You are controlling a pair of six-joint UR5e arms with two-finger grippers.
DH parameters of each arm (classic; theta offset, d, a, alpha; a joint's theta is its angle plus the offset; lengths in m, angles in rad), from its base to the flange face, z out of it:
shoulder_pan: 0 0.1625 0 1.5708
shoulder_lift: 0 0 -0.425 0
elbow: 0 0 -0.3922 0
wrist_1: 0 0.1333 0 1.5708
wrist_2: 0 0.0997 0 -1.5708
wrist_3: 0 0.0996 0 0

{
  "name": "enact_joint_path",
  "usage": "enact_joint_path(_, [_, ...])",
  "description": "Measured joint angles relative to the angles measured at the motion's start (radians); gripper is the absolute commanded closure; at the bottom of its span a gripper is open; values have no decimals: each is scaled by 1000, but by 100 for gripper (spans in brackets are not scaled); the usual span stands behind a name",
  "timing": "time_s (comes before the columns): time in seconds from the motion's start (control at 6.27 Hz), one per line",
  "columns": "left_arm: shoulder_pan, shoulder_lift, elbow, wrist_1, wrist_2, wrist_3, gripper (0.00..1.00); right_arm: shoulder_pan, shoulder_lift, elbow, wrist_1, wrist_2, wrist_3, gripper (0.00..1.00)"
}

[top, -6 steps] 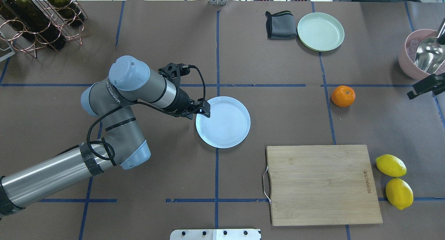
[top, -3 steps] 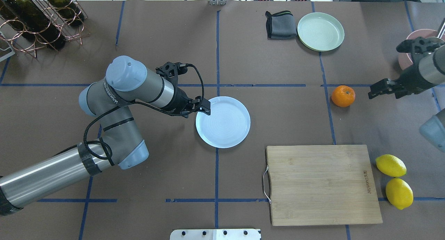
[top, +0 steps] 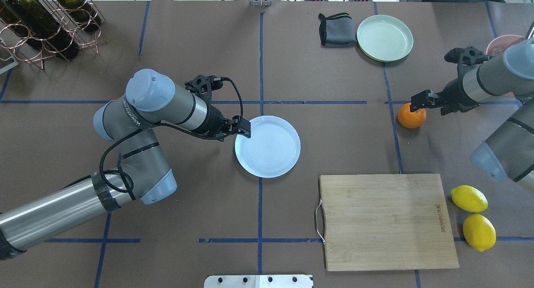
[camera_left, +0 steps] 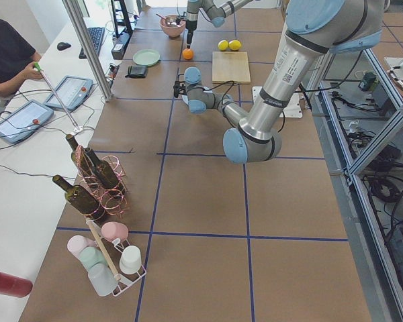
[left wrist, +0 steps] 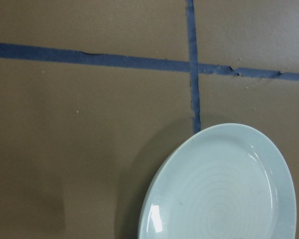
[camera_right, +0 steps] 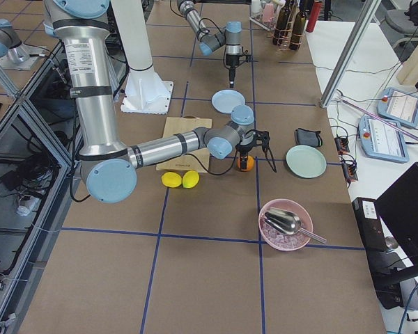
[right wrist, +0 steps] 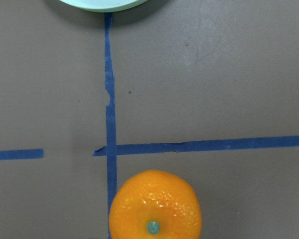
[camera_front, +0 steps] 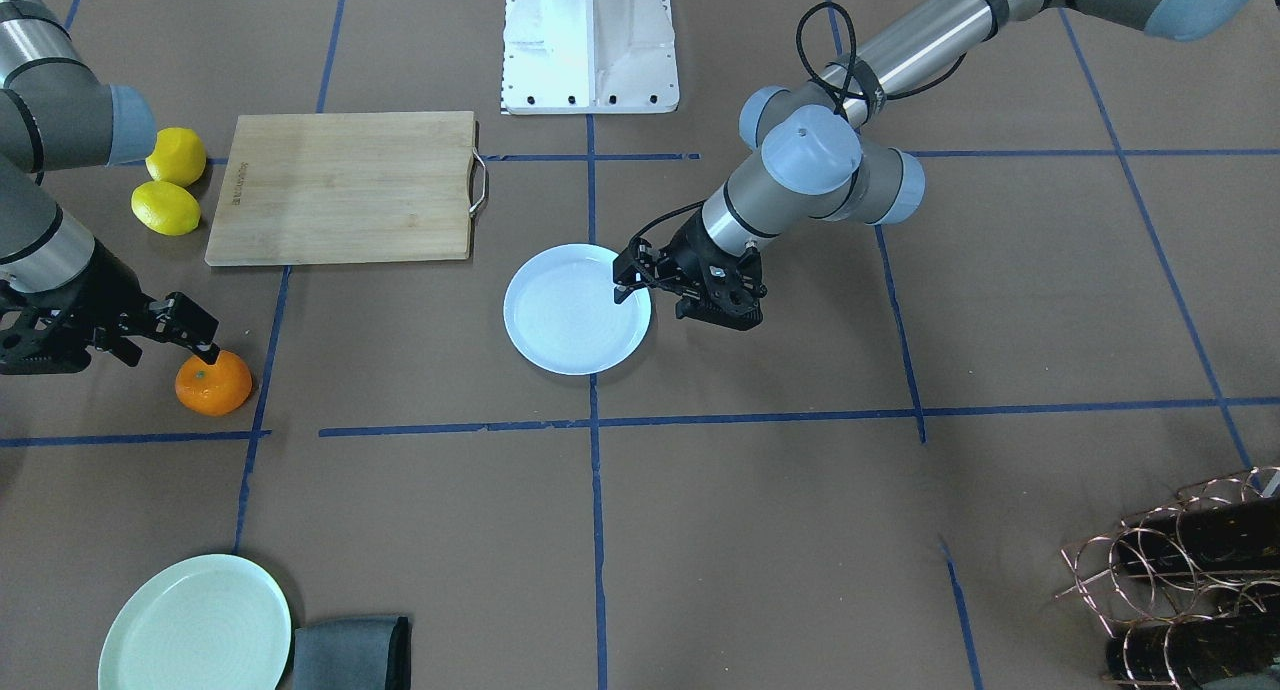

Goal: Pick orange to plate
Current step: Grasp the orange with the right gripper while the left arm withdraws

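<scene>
The orange [top: 411, 117] lies on the brown table at the right, at the left in the front-facing view [camera_front: 213, 382] and filling the bottom of the right wrist view [right wrist: 154, 206]. My right gripper [top: 417, 101] hangs just above it, open, its tips [camera_front: 203, 342] over the fruit's top. The pale bluish-white plate [top: 267, 146] sits mid-table, bare. My left gripper [top: 245, 130] hovers at the plate's left rim [camera_front: 520, 305], open and holding nothing. The left wrist view shows most of the plate and the taped table.
A wooden cutting board [top: 386, 221] lies near the robot, with two lemons [top: 469, 198] beside it. A mint-green plate [top: 384, 37] and grey cloth [top: 337, 29] sit far back. A pink bowl [camera_right: 284, 224] with a scoop is at the right end, a bottle rack [top: 46, 21] far left.
My right arm has swung in from the right edge until its gripper is over the orange. The left arm has shifted only slightly at the plate's rim.
</scene>
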Motion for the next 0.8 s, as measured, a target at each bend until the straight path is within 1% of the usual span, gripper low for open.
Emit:
enact_joint_path(0.32, [4,0,1,0,9,-1,8,-22,34,-41,2,-15,2,0])
enact_joint_path(0.8, [8,1,0,0,10,-2,6,-49,46,-72,2,-38,-6,0])
